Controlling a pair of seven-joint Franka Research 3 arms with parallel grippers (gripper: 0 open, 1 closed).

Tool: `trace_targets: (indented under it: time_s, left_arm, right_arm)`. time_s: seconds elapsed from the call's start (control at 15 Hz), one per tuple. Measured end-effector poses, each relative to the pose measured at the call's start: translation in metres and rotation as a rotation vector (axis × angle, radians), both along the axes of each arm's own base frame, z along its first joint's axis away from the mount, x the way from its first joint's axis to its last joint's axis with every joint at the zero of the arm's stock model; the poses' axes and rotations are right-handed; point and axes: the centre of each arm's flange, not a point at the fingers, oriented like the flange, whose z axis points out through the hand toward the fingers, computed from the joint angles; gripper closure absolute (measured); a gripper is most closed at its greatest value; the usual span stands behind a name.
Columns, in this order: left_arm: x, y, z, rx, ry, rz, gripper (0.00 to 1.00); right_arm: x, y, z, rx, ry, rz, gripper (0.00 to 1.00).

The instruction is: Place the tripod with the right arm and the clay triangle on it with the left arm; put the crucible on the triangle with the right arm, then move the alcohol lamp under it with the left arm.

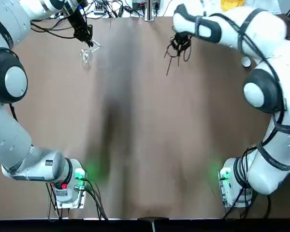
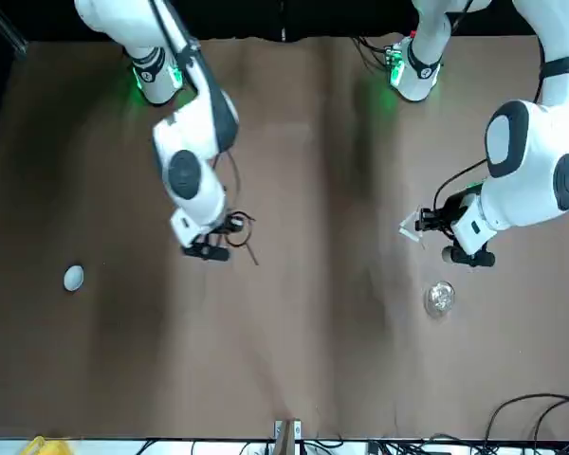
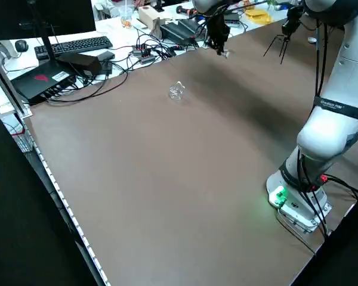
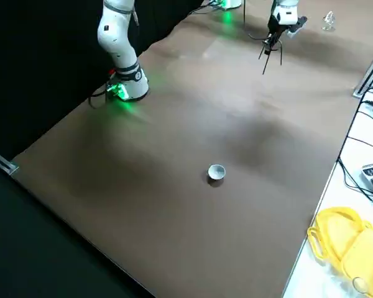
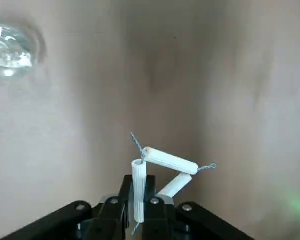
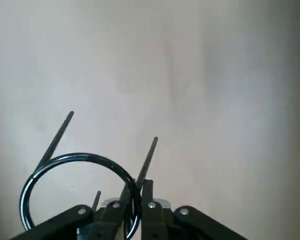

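Right pincer (image 6: 135,200) clamped on tripod (image 6: 80,156) ring, legs hanging; left pincer (image 5: 136,195) clamped on clay triangle (image 5: 170,161), lamp (image 5: 10,50) near it on tabletop (image 2: 294,360). Crucible (image 4: 216,172) well apart from both. Lower tripod level, all feet touching, then release.

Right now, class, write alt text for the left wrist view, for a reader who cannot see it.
The left gripper, rising from the bottom edge, pinches one white tube of the clay triangle, whose twisted wire ends stick out. Beyond it lies the brown tabletop, with the clear glass alcohol lamp partly in view.
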Motion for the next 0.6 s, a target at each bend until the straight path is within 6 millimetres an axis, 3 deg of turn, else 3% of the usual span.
trace_targets:
  time_s: [0.13, 0.6]
  left_arm:
    - [-0.005, -0.022, 0.012, -0.013, 0.002, 0.018, 0.88]
    - [-0.007, -0.042, 0.021, -0.032, 0.017, 0.074, 0.88]
  right_arm:
    - [-0.004, 0.049, -0.02, -0.014, -0.014, -0.03, 0.91]
    - [0.001, 0.086, -0.048, -0.003, -0.063, -0.28, 0.91]
